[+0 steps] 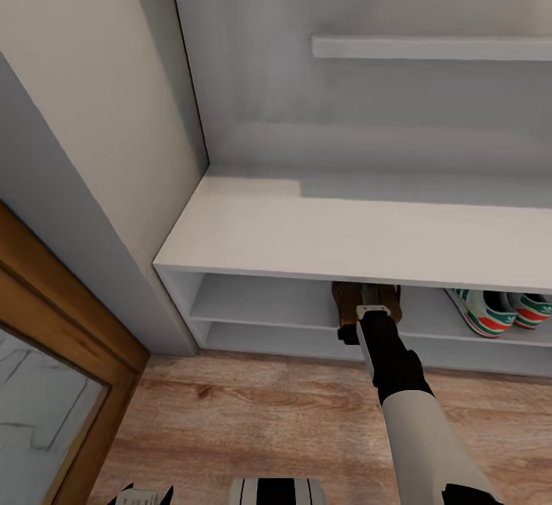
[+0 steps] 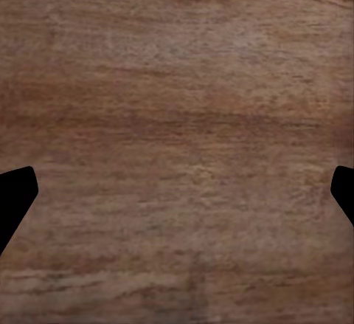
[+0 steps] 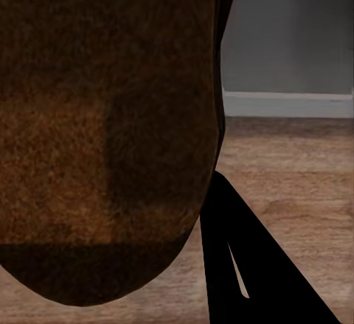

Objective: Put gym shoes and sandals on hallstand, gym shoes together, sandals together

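Observation:
The pale grey hallstand (image 1: 307, 237) fills the head view, with its bench top over two low open shelves. My right gripper (image 1: 368, 300) reaches under the bench top into the upper shoe shelf, shut on a dark brown shoe (image 1: 349, 304). In the right wrist view that shoe (image 3: 103, 132) looms large against one black finger (image 3: 243, 265). Two gym shoes (image 1: 491, 312) sit side by side on the same shelf, to the right of the brown shoe. My left gripper (image 1: 142, 496) hangs low near my base, its fingertips (image 2: 15, 191) spread wide over the corridor floor (image 2: 177, 117).
A wall shelf (image 1: 429, 47) juts out above the bench. A grey wall and a wood-framed door or mirror (image 1: 69, 352) close off the left side. Wood plank floor (image 1: 253, 413) lies in front of the rack.

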Robot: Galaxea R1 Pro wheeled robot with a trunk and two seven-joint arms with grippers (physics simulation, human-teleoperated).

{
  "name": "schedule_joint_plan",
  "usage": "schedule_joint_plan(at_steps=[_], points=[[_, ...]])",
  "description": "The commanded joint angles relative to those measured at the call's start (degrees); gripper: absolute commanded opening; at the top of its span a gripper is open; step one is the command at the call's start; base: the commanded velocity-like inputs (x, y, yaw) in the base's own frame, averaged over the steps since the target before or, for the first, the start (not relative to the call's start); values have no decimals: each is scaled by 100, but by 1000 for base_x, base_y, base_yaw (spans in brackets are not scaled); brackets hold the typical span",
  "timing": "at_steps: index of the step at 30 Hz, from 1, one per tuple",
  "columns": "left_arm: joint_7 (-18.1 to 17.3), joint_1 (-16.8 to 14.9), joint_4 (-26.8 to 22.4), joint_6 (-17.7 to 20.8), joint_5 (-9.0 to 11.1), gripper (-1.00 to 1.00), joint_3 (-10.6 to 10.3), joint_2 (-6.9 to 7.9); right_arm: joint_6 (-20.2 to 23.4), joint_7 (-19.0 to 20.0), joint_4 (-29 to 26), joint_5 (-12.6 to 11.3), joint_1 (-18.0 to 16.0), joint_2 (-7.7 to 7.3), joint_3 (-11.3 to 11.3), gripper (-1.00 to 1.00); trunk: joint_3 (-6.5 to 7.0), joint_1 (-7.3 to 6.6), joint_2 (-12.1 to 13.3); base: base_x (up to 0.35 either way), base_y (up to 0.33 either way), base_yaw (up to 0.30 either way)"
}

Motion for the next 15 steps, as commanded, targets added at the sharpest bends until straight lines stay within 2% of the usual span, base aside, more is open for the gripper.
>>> schedule_joint_plan(at_steps=[1,15], points=[[-43,-4,3,-20,-46,100,49,-5,16,-27,-5,-23,-3,5,-9,-100,-4,0,-1,162,0,0],[-43,-4,3,-20,-46,100,49,-5,13,-26,1,-28,-3,5,-7,-100,-4,0,-1,75,0,0]])
